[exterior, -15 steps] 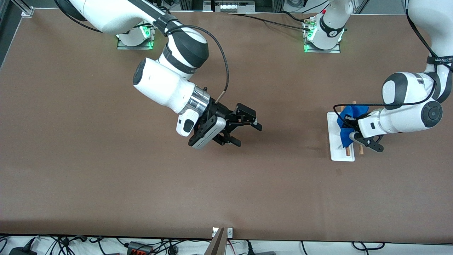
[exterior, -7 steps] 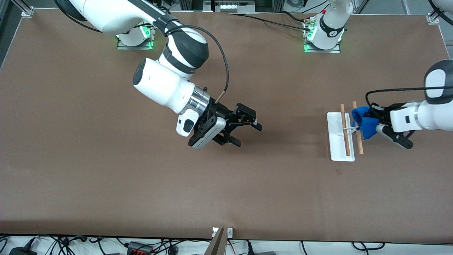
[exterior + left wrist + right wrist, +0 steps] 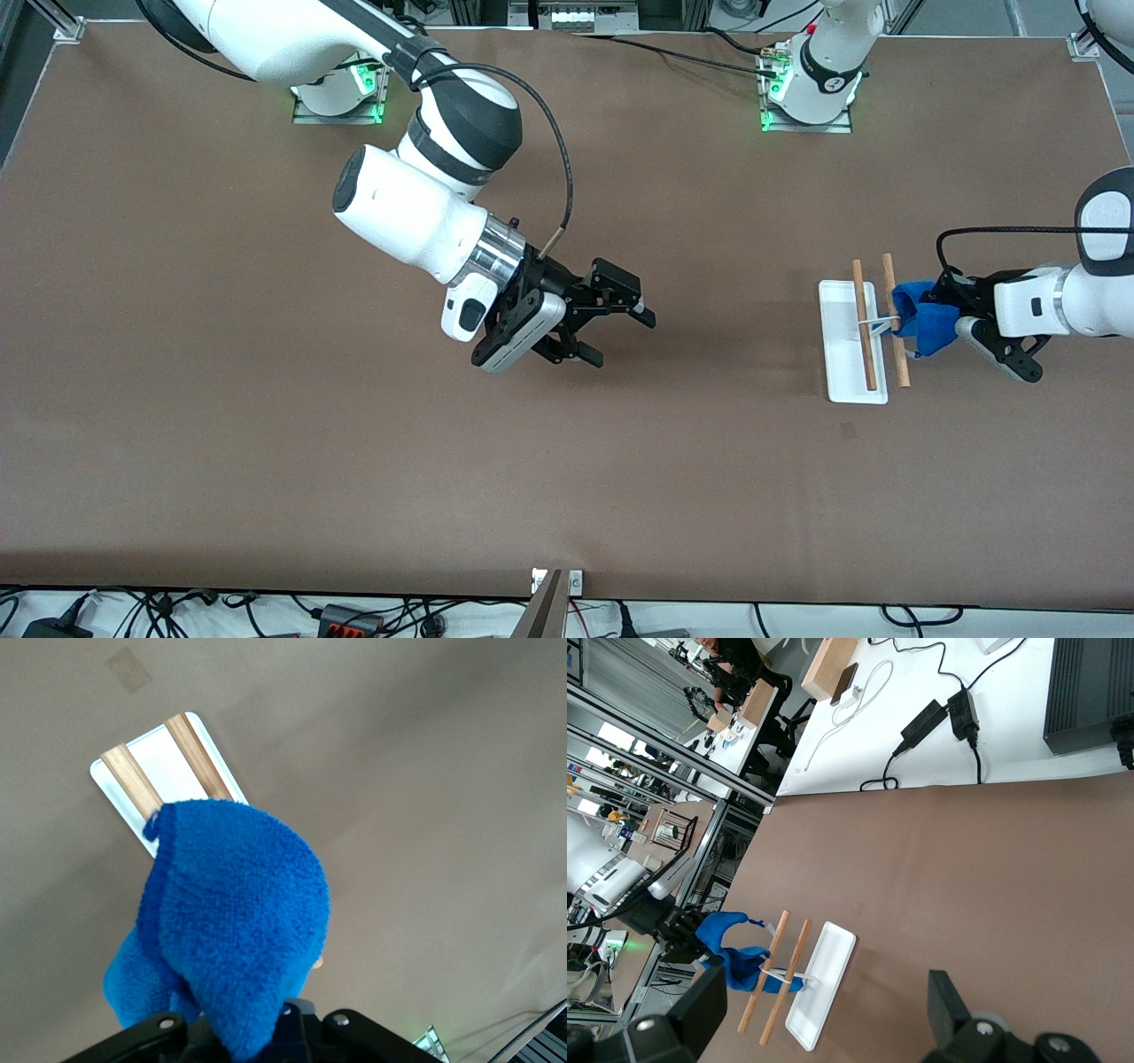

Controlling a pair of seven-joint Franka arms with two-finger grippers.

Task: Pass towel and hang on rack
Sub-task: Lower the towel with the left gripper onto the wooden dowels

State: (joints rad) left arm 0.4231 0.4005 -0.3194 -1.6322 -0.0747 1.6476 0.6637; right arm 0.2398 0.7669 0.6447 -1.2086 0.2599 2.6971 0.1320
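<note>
Towel: bright blue microfibre towel [image 3: 921,319], bunched into a soft wad, hangs in the air just beside the rack, at the rack's edge toward the left arm's end of the counter; one fold reaches to the nearer dowel.
Rack: small white rectangular base plate with two thin parallel wooden dowel bars [image 3: 858,341] stands on the brown counter [image 3: 266,443] toward the left arm's end; both bars are bare along most of their length.
Left claw: left claw [image 3: 946,315] is pressed together on the towel, pinching the cloth at one bunched end; in the left wrist view the blue pile [image 3: 239,921] fills the middle, with the rack's plate and bars [image 3: 164,771] showing past it.
Left arm pose: forearm comes in low and roughly level from the counter's end, wrist turned so the claw points at the rack's bars.
Right claw: right claw [image 3: 611,328] has its black fingers spread wide and holds nothing; it hangs over bare counter near the middle.
Right arm pose: arm waits, elbow bent high, forearm slanting down toward the middle of the counter, a black cable looping over the wrist.
Right wrist view: shows towel [image 3: 731,948] and rack [image 3: 806,983] well apart from its own fingers.
</note>
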